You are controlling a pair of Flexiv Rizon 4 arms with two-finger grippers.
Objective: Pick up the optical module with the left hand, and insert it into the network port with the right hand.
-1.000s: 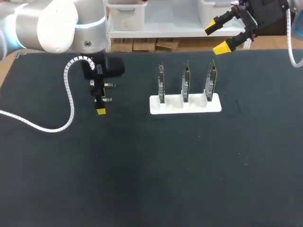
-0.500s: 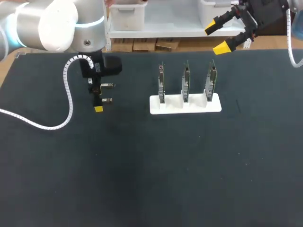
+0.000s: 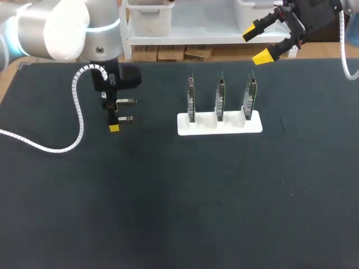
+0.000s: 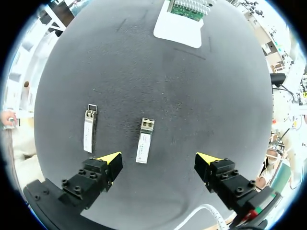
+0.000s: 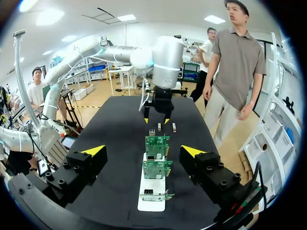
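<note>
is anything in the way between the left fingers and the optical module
Nothing visible. The open left fingers hang over the optical module, with only bare mat around it. A second module lies apart, off to one side.

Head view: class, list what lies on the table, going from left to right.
Two optical modules, one behind the other → left circuit board → middle circuit board → right circuit board, all three standing in the white holder.

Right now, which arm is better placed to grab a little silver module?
The left arm. Its open jaws hang right above one optical module. The right arm is far off, past the white holder.
</note>
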